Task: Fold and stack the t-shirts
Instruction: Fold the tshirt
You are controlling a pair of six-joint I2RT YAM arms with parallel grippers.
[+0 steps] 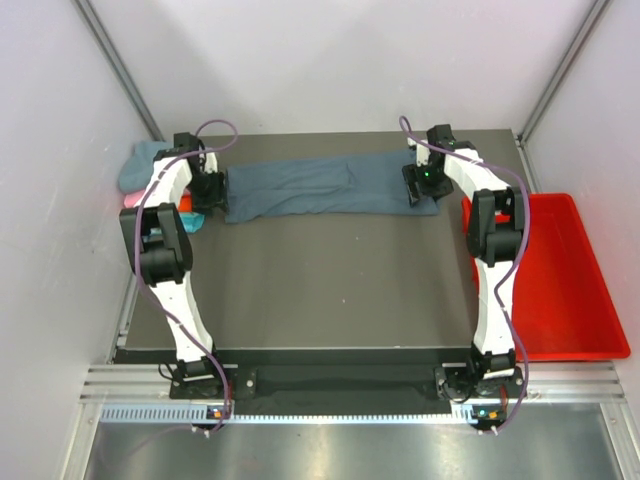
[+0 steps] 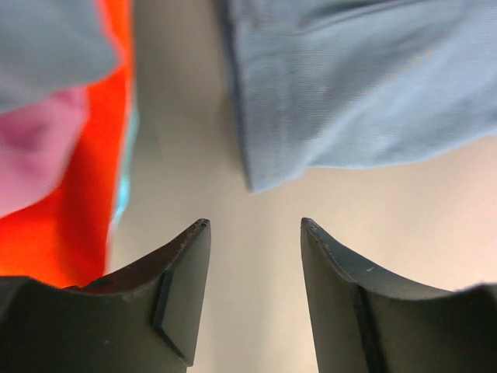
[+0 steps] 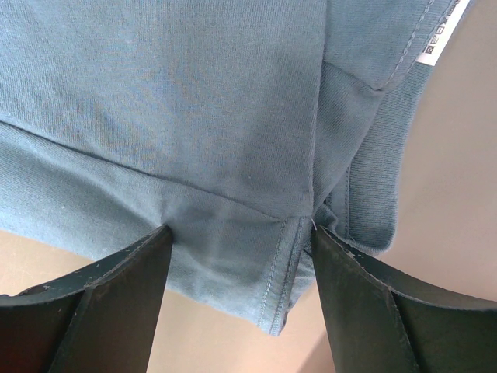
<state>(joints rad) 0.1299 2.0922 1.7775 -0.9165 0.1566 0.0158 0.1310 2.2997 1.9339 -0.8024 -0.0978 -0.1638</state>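
A slate blue-grey t-shirt lies as a long band across the far part of the table. My left gripper stands at its left end. In the left wrist view that gripper is open over bare table, and the shirt's corner lies just beyond the tips. My right gripper is at the shirt's right end. Its jaws stand open, wide apart, with the hemmed edge of the shirt lying flat between the tips. Folded t-shirts are piled at the far left: teal, pink, orange.
A red plastic tray sits off the table's right side, beside the right arm. The dark table stretches toward the arm bases. White walls and frame posts close in the back and sides. A white label shows at the shirt's right end.
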